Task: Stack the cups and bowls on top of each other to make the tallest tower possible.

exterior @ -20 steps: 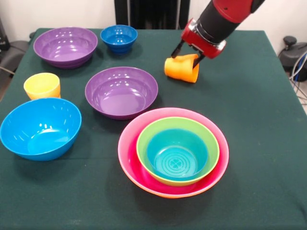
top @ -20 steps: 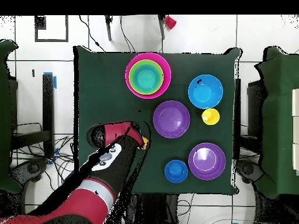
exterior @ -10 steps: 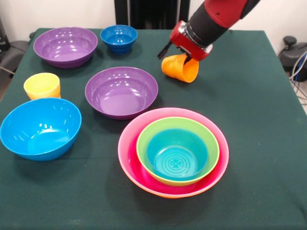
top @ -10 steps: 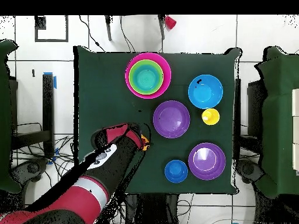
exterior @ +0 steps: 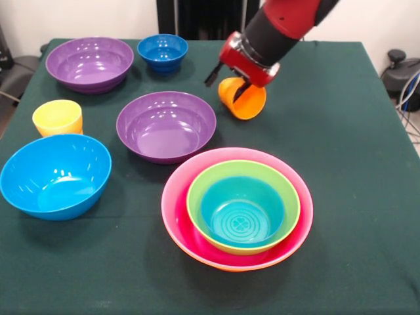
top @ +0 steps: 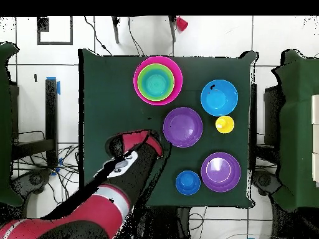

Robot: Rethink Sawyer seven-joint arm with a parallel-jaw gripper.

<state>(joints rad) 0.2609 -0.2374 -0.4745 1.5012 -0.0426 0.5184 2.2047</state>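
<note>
Risk here lies mostly in the grip: the gripper (exterior: 226, 80) is open at the orange cup's rim and grips nothing, one finger inside the mouth and one outside, and the cup rests tilted on the cloth with its opening turned toward the camera. A thin pinch on glossy plastic could let the cup swing or slip out during a fast move, and it might then drop onto the green tablecloth (exterior: 354, 131) and roll. A tilted cup would also sit crooked if released over a bowl.

The cup rests just below and slightly to the picture's right of the claw, on the cloth by the look of it, beside the nearer purple bowl (exterior: 166, 125). The tower (exterior: 237, 207), teal inside green inside pink with an orange edge beneath, stands nearer the camera. The yellow cup (exterior: 58, 117) sits far off, touching the light blue bowl (exterior: 55, 174).
</note>
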